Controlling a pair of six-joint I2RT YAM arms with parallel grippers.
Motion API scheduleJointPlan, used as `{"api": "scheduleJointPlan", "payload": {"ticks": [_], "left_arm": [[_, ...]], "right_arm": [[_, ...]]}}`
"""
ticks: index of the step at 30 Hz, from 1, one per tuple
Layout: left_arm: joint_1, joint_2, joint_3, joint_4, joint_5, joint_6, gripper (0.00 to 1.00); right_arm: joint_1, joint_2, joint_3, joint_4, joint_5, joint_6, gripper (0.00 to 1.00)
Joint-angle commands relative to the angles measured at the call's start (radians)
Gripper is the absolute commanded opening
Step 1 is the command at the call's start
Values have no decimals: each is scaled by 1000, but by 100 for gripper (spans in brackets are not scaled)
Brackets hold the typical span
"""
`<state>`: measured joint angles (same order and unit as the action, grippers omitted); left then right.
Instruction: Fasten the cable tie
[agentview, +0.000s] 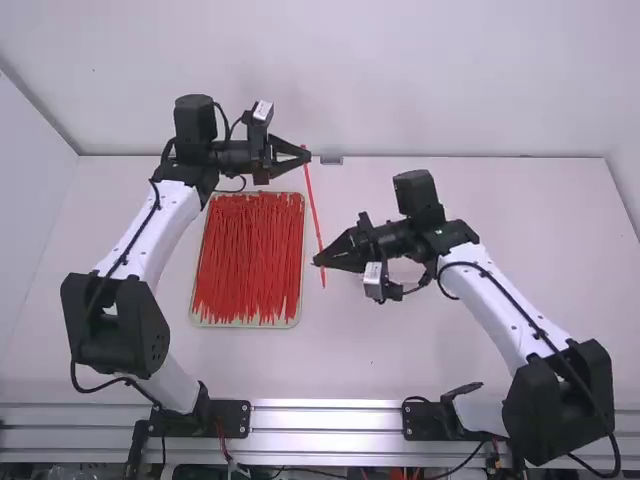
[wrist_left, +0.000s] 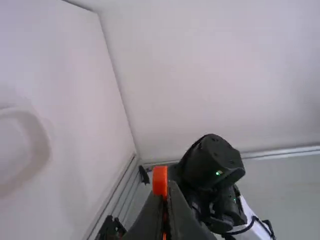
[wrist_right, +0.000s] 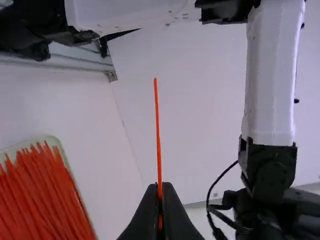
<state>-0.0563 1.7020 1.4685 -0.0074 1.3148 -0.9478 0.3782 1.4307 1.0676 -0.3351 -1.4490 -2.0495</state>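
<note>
Status check, task: fasten tie

- Flat white table (agentview: 480, 200): work surface, both arms reaching out over it.
- Shallow beige rectangular tray (agentview: 245, 324): lies left of centre on the table. It is filled with a stock of loose red plastic ties (agentview: 250, 255) lying lengthwise, near to far.
- Left gripper (agentview: 306, 154): at the far side, just beyond the tray's far right corner, pointing right. Its fingers are pinched narrow on the far end of the working tie. The left wrist view shows a blocky orange end piece (wrist_left: 160, 179) sitting right at its fingertips, probably the locking head.
- Right gripper (agentview: 320, 262): near the table centre, just right of the tray, pointing left. Its fingers are closed tight on the same tie close to its near end, and a short stub pokes out past them toward the near side.
- Single thin red plastic cable tie (agentview: 314, 215): lifted clear of the tray and spanning between the two grippers. It runs nearly straight, far to near.

Progress (judgement): early-to-middle.
- Done: one tie is separated from the stock and gripped toward both ends.
- Not done: the strap shows no bend or loop, and the tail is well apart from the head.
- Remaining: curl the strap round, line the tail up with the head slot, push it through and pull it snug
</note>
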Motion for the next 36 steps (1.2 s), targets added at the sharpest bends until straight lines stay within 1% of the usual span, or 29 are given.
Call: {"api": "scheduleJointPlan", "payload": {"ticks": [1,3,9,19,23,27,31,34,35,36], "left_arm": [[10,5,-4,11,-39,25,2],[10,5,-4,11,-40,26,2],[10,5,-4,11,-40,26,2],[10,5,-4,11,-40,41,2],[10,5,-4,11,-40,49,2],[8,5,-4,16,-16,87,2],[-8,5,-4,17,-18,139,2],[-8,5,-4,50,-70,201,2],[-4,5,-4,69,-102,248,2],[-3,5,-4,71,-105,253,2]], "right_arm": [[8,2,18,-13,-40,123,0],[6,2,18,6,-16,234,0],[8,2,18,47,32,379,0],[8,2,18,41,6,417,0],[10,2,18,31,6,481,0],[21,2,18,55,6,554,0],[37,2,18,153,-8,668,0],[32,2,18,366,-85,895,0],[32,2,20,480,-112,1025,0],[32,2,21,496,-111,1046,0]]}}
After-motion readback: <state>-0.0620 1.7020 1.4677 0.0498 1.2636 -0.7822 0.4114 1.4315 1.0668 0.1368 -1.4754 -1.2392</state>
